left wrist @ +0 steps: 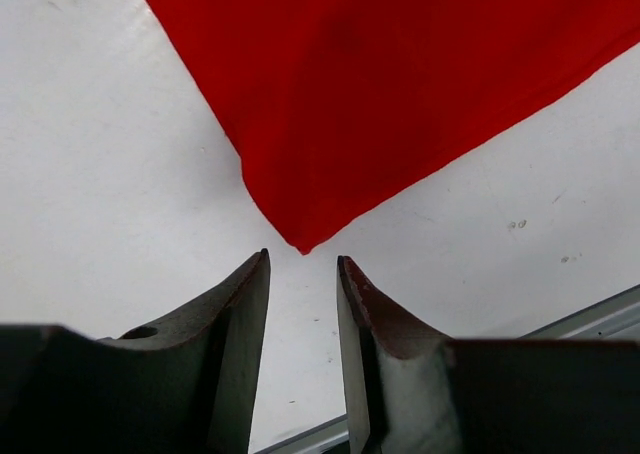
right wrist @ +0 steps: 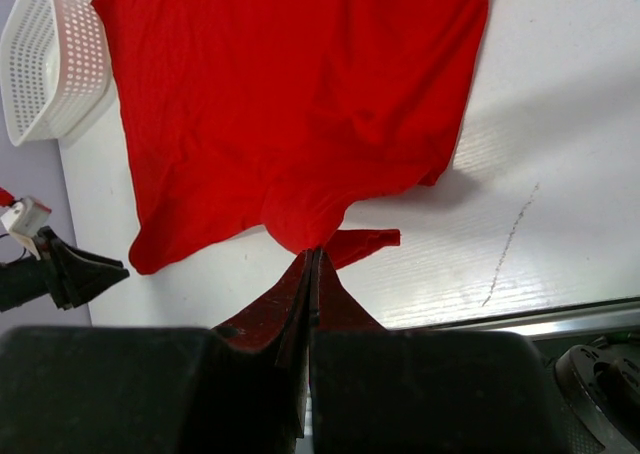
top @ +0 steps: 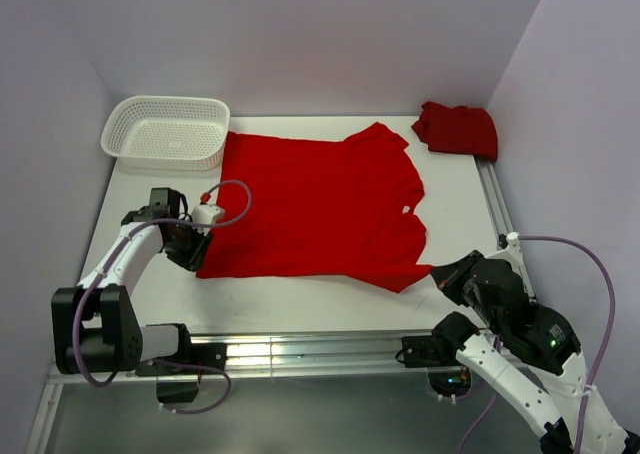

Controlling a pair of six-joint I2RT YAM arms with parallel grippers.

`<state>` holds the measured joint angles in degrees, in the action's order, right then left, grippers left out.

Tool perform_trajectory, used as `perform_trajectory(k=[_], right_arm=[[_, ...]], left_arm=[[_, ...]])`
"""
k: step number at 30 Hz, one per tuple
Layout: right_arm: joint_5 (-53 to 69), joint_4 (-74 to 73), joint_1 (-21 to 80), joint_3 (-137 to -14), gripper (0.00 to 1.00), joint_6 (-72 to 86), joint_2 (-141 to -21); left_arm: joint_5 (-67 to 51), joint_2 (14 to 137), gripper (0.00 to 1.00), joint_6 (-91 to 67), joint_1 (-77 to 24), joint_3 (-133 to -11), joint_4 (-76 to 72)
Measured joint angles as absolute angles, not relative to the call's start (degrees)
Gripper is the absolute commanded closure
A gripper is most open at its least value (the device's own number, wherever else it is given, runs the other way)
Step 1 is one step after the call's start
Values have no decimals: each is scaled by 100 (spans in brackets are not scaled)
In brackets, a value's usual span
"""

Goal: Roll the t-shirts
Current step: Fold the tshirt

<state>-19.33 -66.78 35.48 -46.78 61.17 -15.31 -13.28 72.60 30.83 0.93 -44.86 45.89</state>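
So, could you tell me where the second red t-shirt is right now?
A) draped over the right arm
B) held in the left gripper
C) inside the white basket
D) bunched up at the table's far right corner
D: the bunched t-shirt lies at the far right corner of the table, apart from the spread t-shirt and the white basket.

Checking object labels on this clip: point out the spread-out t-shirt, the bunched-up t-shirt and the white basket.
spread t-shirt [top: 310, 209], top external view, middle of its flat body.
bunched t-shirt [top: 458, 129], top external view, centre of the heap.
white basket [top: 160, 157], top external view, its near wall.
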Motion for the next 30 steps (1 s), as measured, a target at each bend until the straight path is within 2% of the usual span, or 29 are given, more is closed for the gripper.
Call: perform_trajectory(k=[5, 13, 20, 25, 30], right_arm=[[-1938, -6674, 3548, -4657, 100, 6086, -1531], [-1951, -6674, 3548, -4652, 100, 6058, -1533], [-1990, -6676, 3548, -4654, 100, 6038, -1586], [-2016, -6676, 3548, -4657, 100, 6034, -1669], [-2053, -6687, 3548, -4711, 100, 6020, -1754]], left_arm=[[-1380, 7470, 59, 3072, 93, -4418, 4600], [-1411, 7594, 64, 3037, 93, -4303, 4547], [-1413, 7607, 79, 3022, 93, -4244, 4528], [-1415, 7603, 100, 3026, 93, -4244, 4528], [-1426, 7533, 100, 3039, 93, -4244, 4560]])
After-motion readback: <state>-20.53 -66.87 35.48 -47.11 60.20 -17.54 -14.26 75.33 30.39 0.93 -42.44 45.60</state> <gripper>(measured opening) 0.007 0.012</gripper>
